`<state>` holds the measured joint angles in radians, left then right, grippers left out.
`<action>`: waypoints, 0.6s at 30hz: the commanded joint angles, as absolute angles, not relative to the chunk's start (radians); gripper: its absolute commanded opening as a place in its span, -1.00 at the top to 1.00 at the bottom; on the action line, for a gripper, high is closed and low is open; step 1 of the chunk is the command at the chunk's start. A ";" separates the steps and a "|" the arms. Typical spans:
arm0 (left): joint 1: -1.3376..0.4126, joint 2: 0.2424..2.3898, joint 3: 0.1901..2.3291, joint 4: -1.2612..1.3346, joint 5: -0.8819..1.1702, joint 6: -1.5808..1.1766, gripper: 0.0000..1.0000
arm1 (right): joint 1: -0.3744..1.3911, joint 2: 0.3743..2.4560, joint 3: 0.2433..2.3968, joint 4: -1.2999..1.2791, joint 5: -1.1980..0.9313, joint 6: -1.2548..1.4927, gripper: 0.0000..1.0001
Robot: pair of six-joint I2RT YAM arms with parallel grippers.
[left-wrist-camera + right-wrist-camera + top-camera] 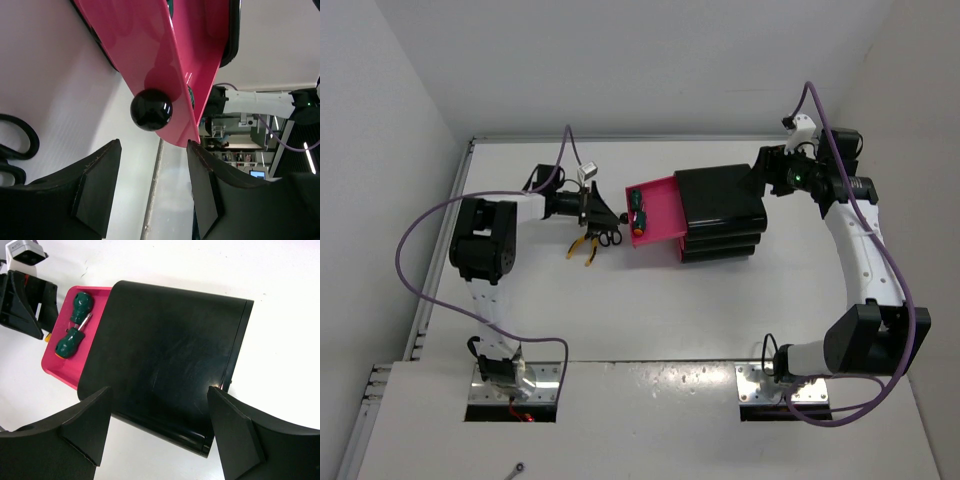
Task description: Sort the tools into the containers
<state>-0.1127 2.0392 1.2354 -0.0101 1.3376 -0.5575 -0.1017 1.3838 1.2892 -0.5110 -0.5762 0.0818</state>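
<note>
- Left claw [154, 145]: jaws partly apart and empty. The round black knob [151, 109] sits just ahead of the fingertips, untouched.
- Right claw [159, 390]: jaws spread, gripping nothing, poised above the right end of the black box [165, 355]. Whether it touches the box cannot be told.
- Black box: glossy, rounded corners, toward the desk's [650, 320] far edge, right of middle.
- Top drawer [660, 215]: magenta, standing out leftward from the box. Holds two green-handled screwdrivers [75, 325].
- Scissors [608, 238], black-handled, and pliers [582, 247], yellow-handled: on the desk left of the drawer, just beside each other.
</note>
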 commanded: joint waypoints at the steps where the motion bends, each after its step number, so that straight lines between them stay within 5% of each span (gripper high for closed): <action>1: -0.123 2.082 1.304 -0.083 1.419 -0.444 -0.22 | -0.104 1.382 1.305 -0.497 -0.584 0.071 -0.52; 18: -0.173 2.168 1.434 -0.153 1.451 -0.387 -0.09 | -0.104 1.391 1.305 -0.497 -0.584 0.071 -0.52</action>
<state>-0.1467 2.1509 1.3926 -0.1497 1.3987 -0.4252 -0.1017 1.3914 1.2892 -0.5110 -0.5762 0.0818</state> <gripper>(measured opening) 0.545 0.762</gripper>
